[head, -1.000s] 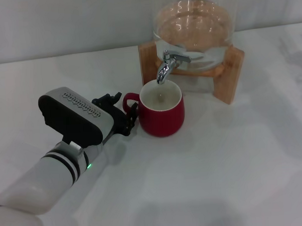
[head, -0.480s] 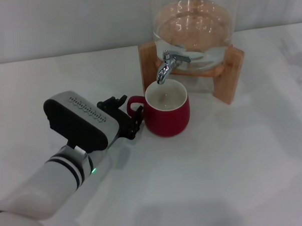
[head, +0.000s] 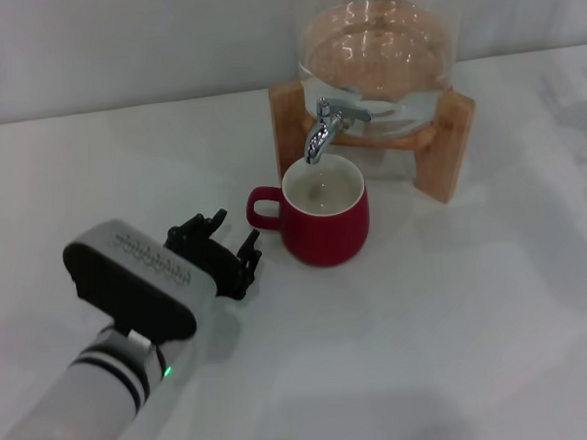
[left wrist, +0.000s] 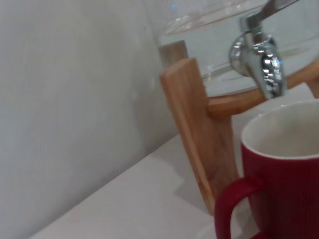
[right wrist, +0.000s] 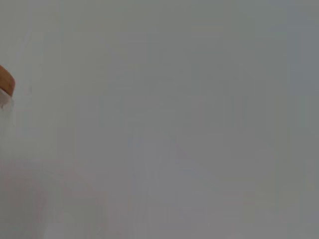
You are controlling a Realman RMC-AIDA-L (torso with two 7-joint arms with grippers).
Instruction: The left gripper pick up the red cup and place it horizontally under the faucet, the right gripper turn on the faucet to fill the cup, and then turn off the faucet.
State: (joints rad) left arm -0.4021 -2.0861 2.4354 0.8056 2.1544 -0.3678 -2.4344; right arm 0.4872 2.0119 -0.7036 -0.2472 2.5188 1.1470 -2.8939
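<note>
The red cup (head: 325, 219) stands upright on the white table, its white inside right under the spout of the chrome faucet (head: 325, 127). Its loop handle points toward my left gripper (head: 222, 250), which is open and empty a short way in front of the handle, not touching it. In the left wrist view the red cup (left wrist: 284, 174) and the faucet (left wrist: 261, 57) show close up. The right gripper is not in view.
The faucet is fixed to a glass jar (head: 376, 56) holding water on a wooden stand (head: 444, 135) at the back of the table (head: 453, 301). A pale wall runs behind it. The right wrist view shows a blank surface and a bit of wood (right wrist: 6, 81).
My left gripper let go of the cup's handle and drew back toward me and to the left. The cup shifted slightly right earlier and now stands still under the faucet.
</note>
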